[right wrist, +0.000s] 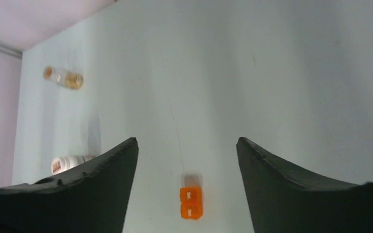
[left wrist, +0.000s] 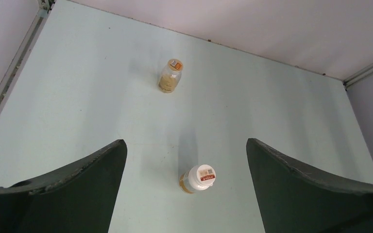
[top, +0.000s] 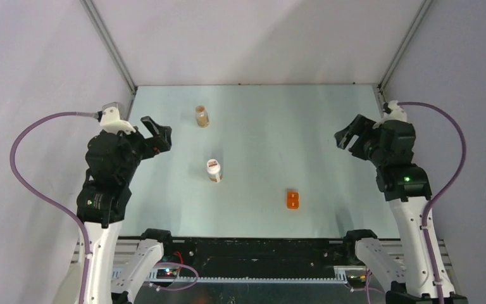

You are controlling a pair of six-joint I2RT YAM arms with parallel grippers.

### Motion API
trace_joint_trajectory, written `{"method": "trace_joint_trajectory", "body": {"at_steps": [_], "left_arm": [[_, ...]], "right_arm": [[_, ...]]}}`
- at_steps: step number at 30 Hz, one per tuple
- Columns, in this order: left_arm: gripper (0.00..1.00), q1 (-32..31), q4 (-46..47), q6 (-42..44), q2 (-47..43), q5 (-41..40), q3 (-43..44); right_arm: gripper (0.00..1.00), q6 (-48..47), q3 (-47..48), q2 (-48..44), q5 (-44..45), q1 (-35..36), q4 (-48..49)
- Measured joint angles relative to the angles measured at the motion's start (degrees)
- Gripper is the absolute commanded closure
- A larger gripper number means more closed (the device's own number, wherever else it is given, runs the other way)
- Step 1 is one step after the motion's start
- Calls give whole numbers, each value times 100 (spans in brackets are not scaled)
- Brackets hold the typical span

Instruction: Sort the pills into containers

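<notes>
Two pill bottles stand on the pale table. One with a white cap is near the middle. A clear one with an orange-marked top stands farther back. An orange two-compartment pill container lies to the right of the middle. My left gripper hovers open at the left, above and apart from the white-capped bottle. My right gripper hovers open at the right, holding nothing. No loose pills show.
Grey walls with metal corner rails close in the table at the back and sides. A black rail with the arm bases runs along the near edge.
</notes>
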Motion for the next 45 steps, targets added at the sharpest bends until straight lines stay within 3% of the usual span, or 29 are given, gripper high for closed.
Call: {"method": "trace_joint_trajectory", "body": {"at_steps": [2,7,22,26,36,45], "left_arm": [[1,0,-4,0,20,0,-2],[1,0,-59,-2,166,-118,-11],[1,4,57,-4,87,748,-966],[1,4,79,-2,59,850,-966],[0,4,203,-63,-48,951,-1202],[1,7,278,-122,-61,962,-1440]], "right_arm": [[10,37,-162,15,120,306,11],[8,136,-586,140,625,1172,118],[9,1248,-1598,1606,2087,3985,391],[15,1652,-1598,2055,2402,4555,389],[28,3161,-1598,3119,2938,5351,50],[34,3849,-1711,3451,2968,5545,-96]]}}
